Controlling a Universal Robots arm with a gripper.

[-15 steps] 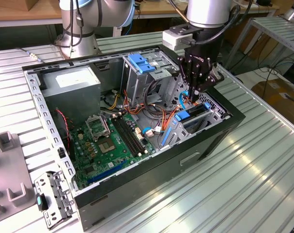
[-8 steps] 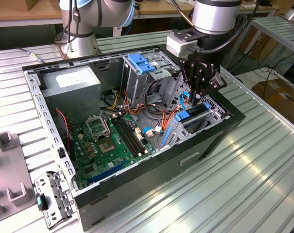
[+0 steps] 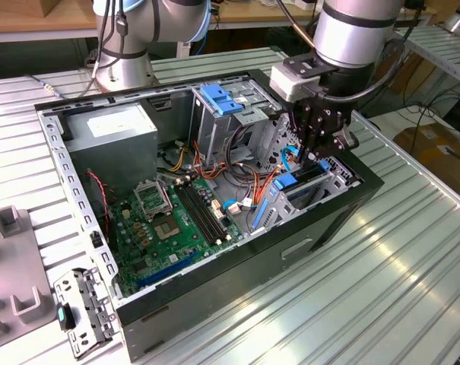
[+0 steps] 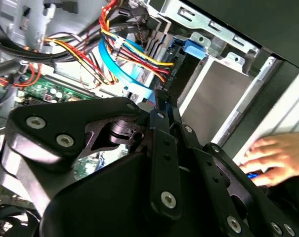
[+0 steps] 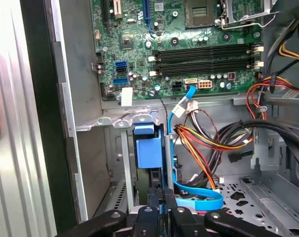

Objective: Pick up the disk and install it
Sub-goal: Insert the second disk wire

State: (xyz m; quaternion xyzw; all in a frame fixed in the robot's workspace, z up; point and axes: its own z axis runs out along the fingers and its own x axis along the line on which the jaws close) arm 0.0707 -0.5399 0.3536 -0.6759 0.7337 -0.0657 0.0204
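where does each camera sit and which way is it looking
Exterior view: off the arm, above the table, looking down into the open black computer case; the grey arm and its gripper show.
First wrist view: on the arm, looking past the closed black fingers into the case at the green motherboard.
Second wrist view: on the arm, close behind the black gripper linkage; a person's hand shows.
All three share the dark disk in its bright blue carrier.

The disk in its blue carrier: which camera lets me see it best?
The first wrist view: the disk faces the camera, its blue tab plain between the bay's metal rails, just beyond the gripper. The exterior view shows it small, slotted in the bay under the gripper. The second wrist view shows it partly, behind cables.
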